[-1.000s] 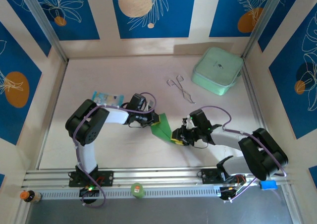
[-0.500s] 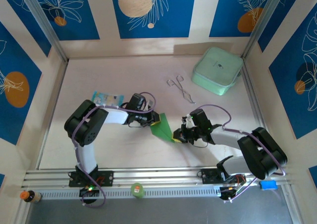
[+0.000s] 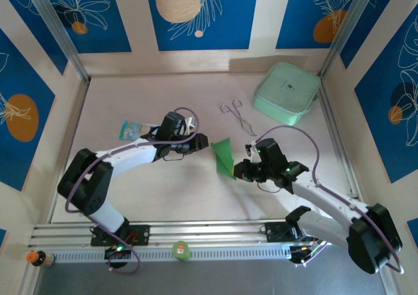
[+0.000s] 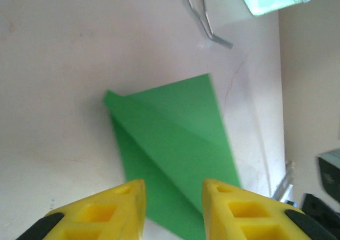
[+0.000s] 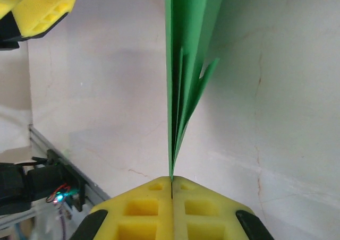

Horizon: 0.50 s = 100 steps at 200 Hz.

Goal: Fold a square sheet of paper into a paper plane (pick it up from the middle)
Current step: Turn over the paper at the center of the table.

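The square sheet of paper [image 3: 223,156] is bright green and folded into a creased, pointed shape, held up off the table near the middle. My right gripper [image 3: 239,171] is shut on its near end; in the right wrist view the layers [image 5: 186,49] rise edge-on from between the closed yellow fingers [image 5: 143,208]. Just left of the sheet my left gripper [image 3: 201,143] stands open and apart from it. In the left wrist view the folded paper [image 4: 175,139] lies beyond the spread fingertips, with nothing between them [image 4: 172,192].
A pale mint box [image 3: 287,93] sits at the back right, with metal tweezers [image 3: 238,116] to the left of it. A light-blue packet [image 3: 130,129] lies at the left behind the left arm. Panel walls close in the table.
My left gripper has opened, let go of the paper and moved up. The right gripper has shut on the paper and carried it up and slightly toward the back.
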Tool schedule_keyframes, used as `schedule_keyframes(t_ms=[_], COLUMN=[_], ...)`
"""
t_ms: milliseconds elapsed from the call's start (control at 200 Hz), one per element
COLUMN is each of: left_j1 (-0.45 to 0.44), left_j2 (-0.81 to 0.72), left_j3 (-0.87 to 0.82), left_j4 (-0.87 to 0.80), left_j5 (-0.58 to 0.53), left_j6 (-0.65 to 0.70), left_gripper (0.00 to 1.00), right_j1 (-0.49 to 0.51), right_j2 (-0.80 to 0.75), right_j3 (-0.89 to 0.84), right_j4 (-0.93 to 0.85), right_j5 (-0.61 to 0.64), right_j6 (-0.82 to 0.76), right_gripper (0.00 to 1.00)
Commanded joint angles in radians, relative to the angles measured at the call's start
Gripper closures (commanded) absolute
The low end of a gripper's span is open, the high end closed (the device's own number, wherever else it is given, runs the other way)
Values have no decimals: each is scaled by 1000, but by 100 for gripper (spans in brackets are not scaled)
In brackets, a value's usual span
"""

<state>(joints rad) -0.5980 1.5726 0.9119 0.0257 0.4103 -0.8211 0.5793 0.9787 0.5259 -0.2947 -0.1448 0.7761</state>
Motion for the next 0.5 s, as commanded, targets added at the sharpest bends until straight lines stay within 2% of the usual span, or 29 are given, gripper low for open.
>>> schedule_keyframes(t_ms=[0, 100, 205, 335, 435, 495], left_j1=[0, 0, -1, 1, 0, 1], left_j2=[-73, -131, -184, -243, -284, -304], left_j3=[21, 0, -22, -52, -75, -82], left_j4=[-112, -133, -149, -157, -165, -180], left_j5=[-123, -187, -249, -327, -388, -423], left_j6=[81, 102, 116, 116, 110, 106], left_gripper=[66, 66, 66, 65, 65, 65], right_j1=[49, 123, 238, 375, 447, 471], right_j2=[-48, -50, -10, 93, 203, 280], right_j3=[76, 151, 240, 334, 381, 406], right_j4=[-220, -322, -449, -604, -687, -729], right_j5=[232, 398, 656, 977, 1125, 1162], right_j6=[-84, -125, -134, -73, -64, -49], right_gripper=[98, 98, 99, 99, 99, 98])
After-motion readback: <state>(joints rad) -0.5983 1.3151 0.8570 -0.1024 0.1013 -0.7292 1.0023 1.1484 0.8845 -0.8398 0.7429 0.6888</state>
